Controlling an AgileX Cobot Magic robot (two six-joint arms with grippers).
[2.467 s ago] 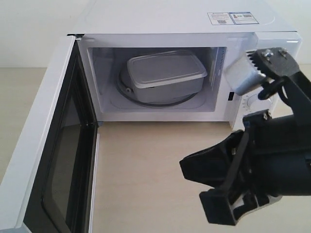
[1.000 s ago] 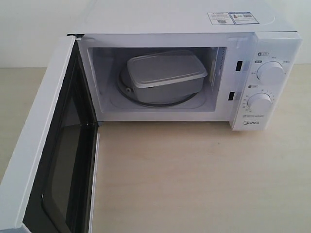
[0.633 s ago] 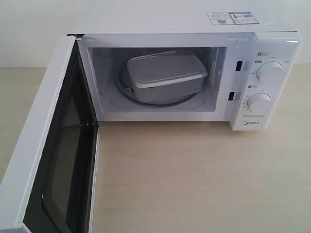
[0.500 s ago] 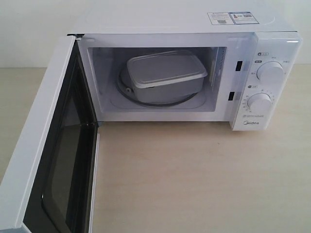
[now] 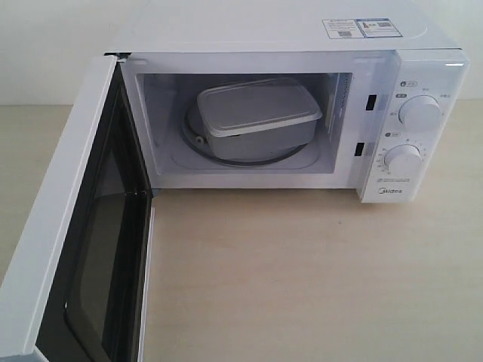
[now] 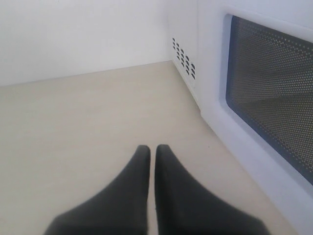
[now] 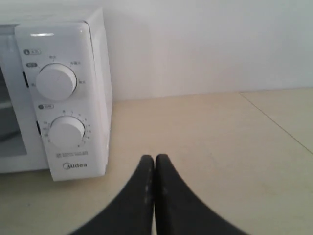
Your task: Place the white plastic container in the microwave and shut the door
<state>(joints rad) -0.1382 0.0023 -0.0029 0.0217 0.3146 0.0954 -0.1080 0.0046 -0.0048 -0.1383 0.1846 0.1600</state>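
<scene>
Microwave (image 5: 287, 30) stands on a pale wooden table (image 5: 302, 286), its cavity wide open to the room. The door (image 5: 68, 226) is swung right out on the microwave's hinge side, its black-framed inner face and dark window turned toward the space in front of the microwave. Inside the microwave, the white plastic container (image 5: 256, 113) sits on the glass turntable (image 5: 192, 139), lid on, a little askew to the cavity walls. Two round dials (image 5: 420, 111) are stacked on the panel beside the cavity. The left gripper (image 6: 152, 149) hovers low over the table just outside the door's window, fingers pressed together on nothing. The right gripper (image 7: 154, 159) hangs off the microwave's dial side, likewise pinched closed and empty.
</scene>
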